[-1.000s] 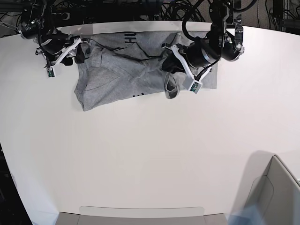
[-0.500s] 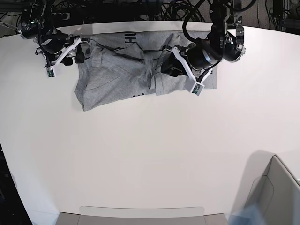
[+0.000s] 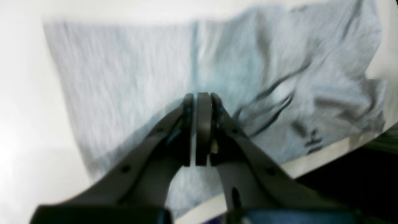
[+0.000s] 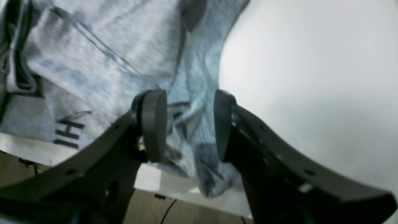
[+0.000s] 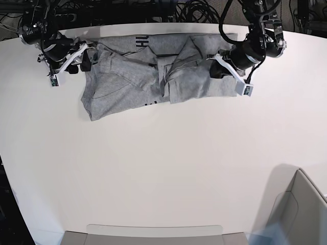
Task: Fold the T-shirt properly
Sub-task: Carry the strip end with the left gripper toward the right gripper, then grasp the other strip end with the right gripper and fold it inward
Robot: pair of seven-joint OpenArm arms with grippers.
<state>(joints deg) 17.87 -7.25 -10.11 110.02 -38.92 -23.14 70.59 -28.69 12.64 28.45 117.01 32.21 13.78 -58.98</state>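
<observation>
Left wrist view, blurred: pincer point(image 3: 199, 130) closed above T-shirt point(image 3: 130, 71).

- Wide white matte table point(image 5: 163, 168) fills the scene.
- Black tangled cables point(image 5: 199, 10) lie beyond its far edge.
- Grey open box point(image 5: 299, 212) sits near right.

The left gripper point(image 3: 199, 130) occupies the lower centre of the frame. Its two dark fingers point(image 3: 203, 124) are pressed together with nothing visible between them. Behind them the T-shirt point(image 3: 130, 77) lies on the white table point(image 3: 25, 93). The left part of the fabric is smooth and flat; the right part is bunched into dark creases. Small black marks, possibly lettering, appear near the lower right edge, but motion blur prevents confirmation.
</observation>
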